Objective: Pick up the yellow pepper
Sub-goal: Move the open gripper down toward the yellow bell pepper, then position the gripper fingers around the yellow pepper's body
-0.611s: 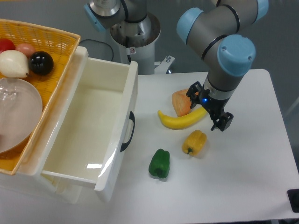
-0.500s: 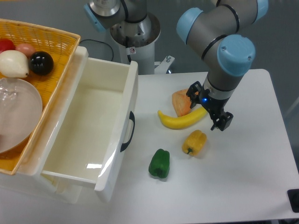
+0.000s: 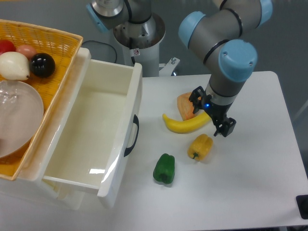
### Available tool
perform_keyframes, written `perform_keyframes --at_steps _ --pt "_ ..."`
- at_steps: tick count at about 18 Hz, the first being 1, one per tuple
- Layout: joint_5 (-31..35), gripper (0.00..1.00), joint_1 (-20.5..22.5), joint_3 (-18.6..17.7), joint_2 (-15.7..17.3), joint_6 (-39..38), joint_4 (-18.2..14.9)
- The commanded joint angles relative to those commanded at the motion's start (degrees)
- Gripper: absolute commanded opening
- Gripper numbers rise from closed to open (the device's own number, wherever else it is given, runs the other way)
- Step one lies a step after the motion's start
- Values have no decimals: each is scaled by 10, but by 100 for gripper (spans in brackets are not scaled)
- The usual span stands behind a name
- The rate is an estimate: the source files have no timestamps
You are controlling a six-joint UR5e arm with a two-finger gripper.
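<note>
Yellow pepper (image 3: 200,146) lies on its side on the white worktop (image 3: 250,183), stem pointing near-left, untouched. End effector (image 3: 211,112) hangs just far-right of it, above the right tip of the banana (image 3: 187,123); fingers spread, gripping nothing. One dark finger (image 3: 226,127) shows clearly near the pepper's far-right side, the other sits over by the orange piece (image 3: 186,105). Jaws look rotated diagonally, probably to straddle the pepper across its narrow width without catching the banana.

Green pepper (image 3: 164,169) is near-left of the yellow one, apart from it, so it should not interfere. Banana is the tight neighbour: just far of the pepper, small gap between. Risk: a finger coming down on the far side clips the banana.

Open white drawer (image 3: 86,139) at left, handle facing the fruit. Wicker basket (image 3: 50,43) at far left holds a clear bowl (image 3: 17,115), a black ball (image 3: 42,64) and a pale onion-like item (image 3: 14,65).

Judgement: approach stage, end effector not yet centred over pepper; needs to shift near-left and descend.
</note>
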Motion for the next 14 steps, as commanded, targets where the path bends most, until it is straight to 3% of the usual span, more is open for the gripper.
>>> perform_keyframes --at_steps 5,8,11,14 --pt "-3 100 -10 -26 -8 -26 50" --pt "2 100 -22 -17 -50 -31 88" --pt "3 100 -18 -7 -83 -34 92" --pt "0 100 -4 -4 -91 -35 98"
